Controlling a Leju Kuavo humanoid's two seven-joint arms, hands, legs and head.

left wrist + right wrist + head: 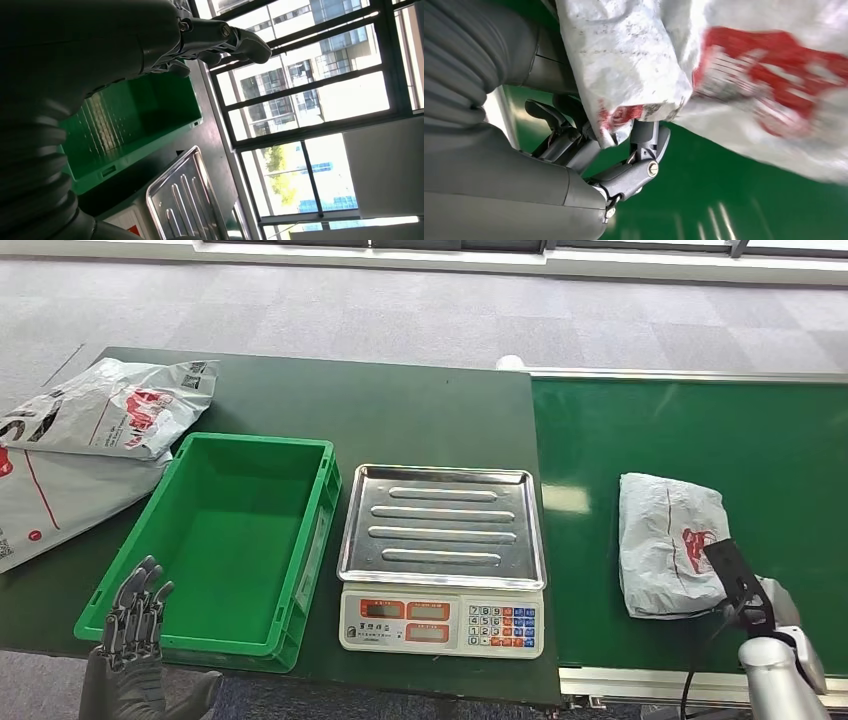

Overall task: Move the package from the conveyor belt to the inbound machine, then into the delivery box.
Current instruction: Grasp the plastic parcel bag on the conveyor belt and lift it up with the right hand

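Note:
A grey-white plastic package (668,540) with red print lies on the green conveyor belt (700,430) at the right. My right hand (742,590) is at its near right corner. In the right wrist view the package (749,75) has its edge pinched between the thumb and the darker fingers (574,142) of my right hand (624,150). The inbound machine, a scale with a steel tray (441,523), stands in the middle, its tray bare. The green delivery box (235,530) sits left of it with nothing inside. My left hand (135,625) hovers with fingers spread at the box's near left corner.
Two more grey packages (110,405) (50,490) lie on the dark table left of the box. The left wrist view looks past my left hand (235,40) at the green box (125,120), the scale tray (185,195) and large windows beyond.

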